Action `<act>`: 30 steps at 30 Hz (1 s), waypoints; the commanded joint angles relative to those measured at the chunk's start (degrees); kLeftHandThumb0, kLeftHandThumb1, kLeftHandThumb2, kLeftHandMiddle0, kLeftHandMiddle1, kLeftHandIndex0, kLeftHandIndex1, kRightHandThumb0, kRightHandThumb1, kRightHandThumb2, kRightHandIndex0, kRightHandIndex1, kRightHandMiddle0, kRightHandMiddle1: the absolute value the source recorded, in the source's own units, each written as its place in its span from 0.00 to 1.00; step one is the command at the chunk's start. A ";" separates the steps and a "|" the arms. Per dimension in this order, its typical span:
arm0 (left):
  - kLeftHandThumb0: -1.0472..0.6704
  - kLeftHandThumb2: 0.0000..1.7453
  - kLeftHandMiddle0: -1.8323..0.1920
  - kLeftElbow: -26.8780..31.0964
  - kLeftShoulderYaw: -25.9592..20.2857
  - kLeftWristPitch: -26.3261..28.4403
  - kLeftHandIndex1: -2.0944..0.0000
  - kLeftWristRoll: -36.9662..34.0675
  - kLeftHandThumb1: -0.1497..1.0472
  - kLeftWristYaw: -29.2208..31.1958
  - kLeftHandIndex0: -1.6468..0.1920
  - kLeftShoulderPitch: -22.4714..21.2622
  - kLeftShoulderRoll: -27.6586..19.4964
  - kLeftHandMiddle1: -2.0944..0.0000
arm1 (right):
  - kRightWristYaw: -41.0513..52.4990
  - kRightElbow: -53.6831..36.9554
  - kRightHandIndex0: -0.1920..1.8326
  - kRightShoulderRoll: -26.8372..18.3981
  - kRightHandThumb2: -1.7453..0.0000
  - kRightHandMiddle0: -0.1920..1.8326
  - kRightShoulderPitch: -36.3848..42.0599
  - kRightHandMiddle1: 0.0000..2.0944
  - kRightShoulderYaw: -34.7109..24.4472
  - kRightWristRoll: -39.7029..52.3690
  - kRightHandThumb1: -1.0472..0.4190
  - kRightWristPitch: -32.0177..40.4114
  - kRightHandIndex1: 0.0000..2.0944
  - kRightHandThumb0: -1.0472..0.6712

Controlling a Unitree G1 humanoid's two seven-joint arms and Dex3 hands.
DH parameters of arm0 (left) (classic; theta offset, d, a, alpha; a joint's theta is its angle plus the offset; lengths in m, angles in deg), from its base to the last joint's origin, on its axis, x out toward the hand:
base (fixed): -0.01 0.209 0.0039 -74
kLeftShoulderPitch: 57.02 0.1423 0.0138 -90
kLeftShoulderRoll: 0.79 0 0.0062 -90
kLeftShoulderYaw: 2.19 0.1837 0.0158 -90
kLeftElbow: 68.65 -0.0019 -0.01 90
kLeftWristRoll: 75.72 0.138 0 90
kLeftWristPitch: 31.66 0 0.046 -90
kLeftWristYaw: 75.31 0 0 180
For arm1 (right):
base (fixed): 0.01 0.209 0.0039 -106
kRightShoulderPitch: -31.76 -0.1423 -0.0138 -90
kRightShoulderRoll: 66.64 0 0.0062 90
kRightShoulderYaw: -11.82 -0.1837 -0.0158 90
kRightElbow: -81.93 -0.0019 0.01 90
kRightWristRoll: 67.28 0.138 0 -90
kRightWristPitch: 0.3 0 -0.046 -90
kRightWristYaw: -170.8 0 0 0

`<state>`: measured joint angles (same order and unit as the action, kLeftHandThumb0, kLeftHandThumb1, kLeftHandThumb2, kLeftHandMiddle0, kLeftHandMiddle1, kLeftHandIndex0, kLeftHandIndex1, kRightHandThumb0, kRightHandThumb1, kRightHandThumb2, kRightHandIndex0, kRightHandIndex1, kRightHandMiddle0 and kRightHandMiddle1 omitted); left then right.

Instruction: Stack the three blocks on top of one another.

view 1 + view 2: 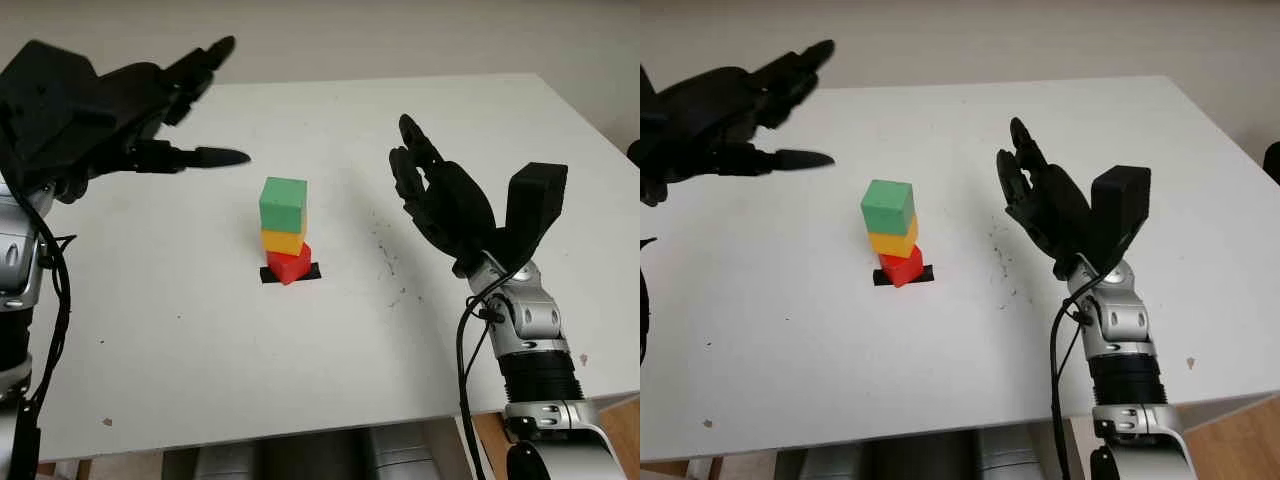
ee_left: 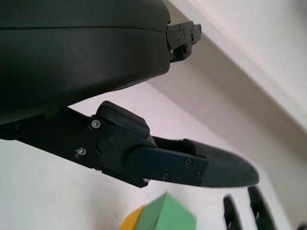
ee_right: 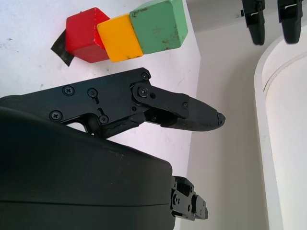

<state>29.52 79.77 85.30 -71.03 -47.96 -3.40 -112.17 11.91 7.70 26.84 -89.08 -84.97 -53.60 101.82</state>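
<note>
A: Room around the stack?

B: Plenty. Bare white table (image 1: 420,120) on every side of the tower, far edge well behind it, near edge well in front, right edge beyond the right arm. Faint dark specks on the surface to the right of the stack.

A: And the blocks?

B: All three stacked near the table's middle: red block (image 1: 290,265) at the bottom, turned corner-forward on a small black tape mark (image 1: 312,271); yellow block (image 1: 283,241) on top of it; green block (image 1: 283,204) on top of that. Upper two shifted slightly left of the red one.

A: Any writing or labels?

B: None readable on blocks, tape or hands.

A: Hands?

B: Left hand (image 1: 110,110) raised at upper left, open, holding nothing, fingertips pointing toward the stack but well apart from it. Right hand (image 1: 445,205) to the right of the tower, open, palm facing it, touching nothing, clear gap between.
</note>
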 commanded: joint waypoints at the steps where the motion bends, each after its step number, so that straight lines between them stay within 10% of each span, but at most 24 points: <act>1: 0.08 0.36 1.00 1.30 -2.39 0.64 1.00 -0.96 1.00 -4.11 1.00 0.99 3.24 1.00 | -0.05 0.52 0.00 -0.59 0.66 0.00 -1.64 0.00 -0.33 -0.02 0.00 -0.09 0.00 0.26; 16: 0.12 0.39 1.00 1.25 -9.03 -16.60 1.00 -8.41 1.00 -23.00 1.00 13.33 20.66 1.00 | -0.48 5.57 0.00 -0.16 0.61 0.00 -4.87 0.00 -0.68 -0.19 0.00 -1.73 0.00 0.24; 30: 0.13 0.39 1.00 -5.29 -6.15 -28.00 1.00 -11.30 1.00 -20.07 1.00 24.05 24.54 1.00 | -4.15 14.94 0.00 3.57 0.55 0.00 -8.25 0.00 -0.64 -1.58 0.00 -9.49 0.00 0.17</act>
<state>24.54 73.33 58.37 -81.91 -68.21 20.18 -87.94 8.01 22.24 30.07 -96.11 -85.26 -55.17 93.26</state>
